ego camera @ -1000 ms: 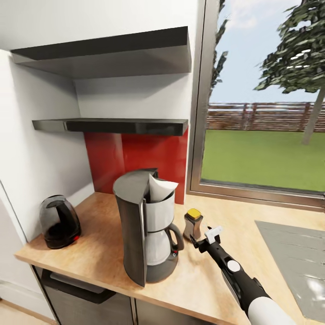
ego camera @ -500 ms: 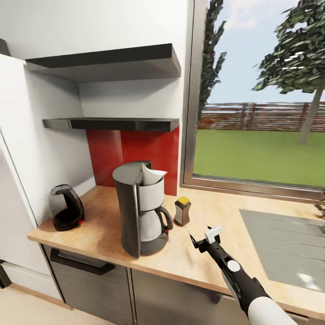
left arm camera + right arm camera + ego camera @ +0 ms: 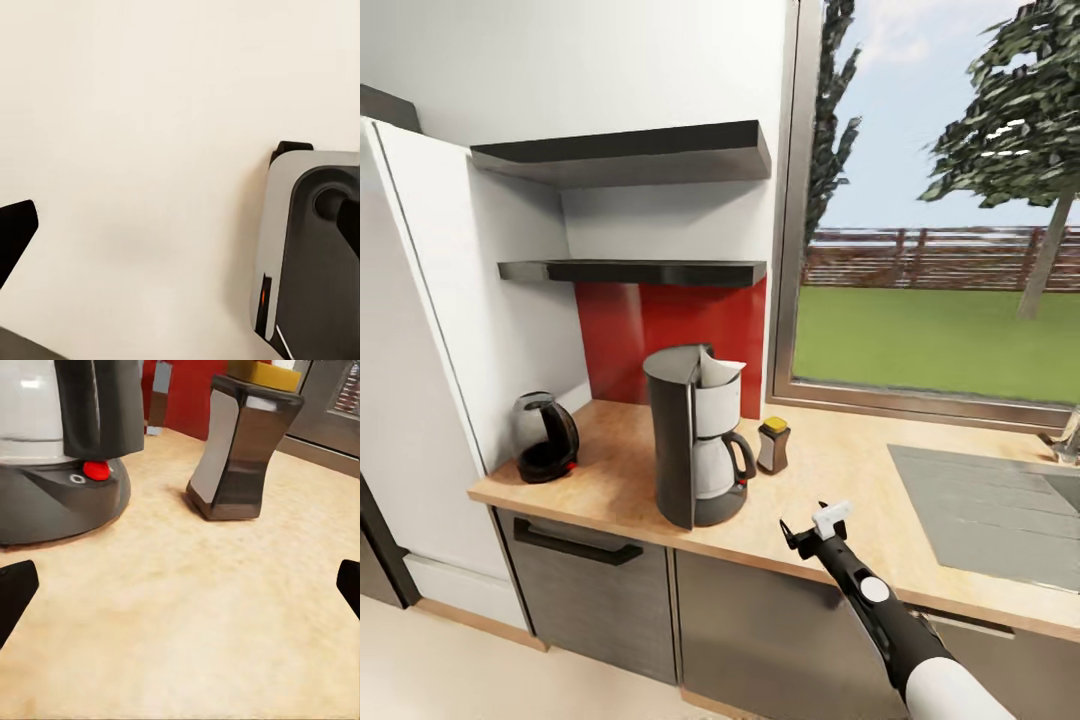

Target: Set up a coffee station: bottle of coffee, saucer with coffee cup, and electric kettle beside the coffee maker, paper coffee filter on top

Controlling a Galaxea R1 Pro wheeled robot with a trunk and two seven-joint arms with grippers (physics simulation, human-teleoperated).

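Observation:
The dark grey coffee maker (image 3: pixel 695 440) stands on the wooden countertop (image 3: pixel 610 490), with a white paper filter (image 3: pixel 718 370) sticking out of its top. Just right of it is the bottle of coffee (image 3: pixel 773 445), dark with a yellow cap. The black electric kettle (image 3: pixel 545 450) sits at the counter's left end, against the white wall. My right gripper (image 3: pixel 815 528) hovers open and empty near the counter's front edge, short of the bottle. The right wrist view has the bottle (image 3: pixel 244 450) and the coffee maker's base (image 3: pixel 60 495) ahead, fingertips (image 3: pixel 15 592) wide apart. My left gripper (image 3: pixel 180 240) hangs open over the floor.
Two dark shelves (image 3: pixel 630 270) hang above the counter, in front of a red backsplash. A grey sink area (image 3: pixel 980 510) lies at the right under the window. A tall white cabinet (image 3: pixel 420 350) bounds the left. Part of my own base (image 3: pixel 315 247) is in the left wrist view.
The camera has backed away from the counter, so everything on it looks smaller and farther. My right gripper has drawn back from the bottle and stays open.

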